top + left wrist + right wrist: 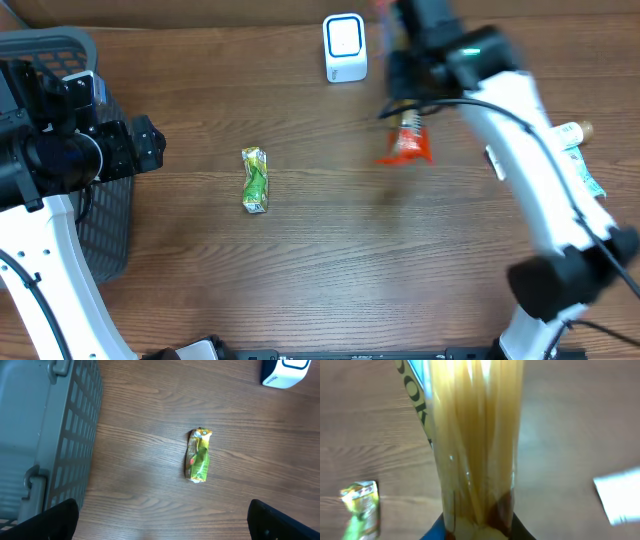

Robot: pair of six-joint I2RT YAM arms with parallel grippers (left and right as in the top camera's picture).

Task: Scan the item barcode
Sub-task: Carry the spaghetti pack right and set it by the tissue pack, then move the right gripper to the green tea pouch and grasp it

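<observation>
Pasta packet (408,142): held in your right claw (405,100), closed narrowly on it, long axis running from the claw back toward the arm bases; scanner (345,48) stands near on the bench (320,260), beyond and leftward; left claw (145,145) wide, empty, well apart.

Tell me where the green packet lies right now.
In the overhead view the green packet lies flat left of centre, right of the grey basket, apart from the white scanner.

White arm links (540,170), black joints (545,285), black cables (430,101) (green light (468,53) on right arm)
</observation>
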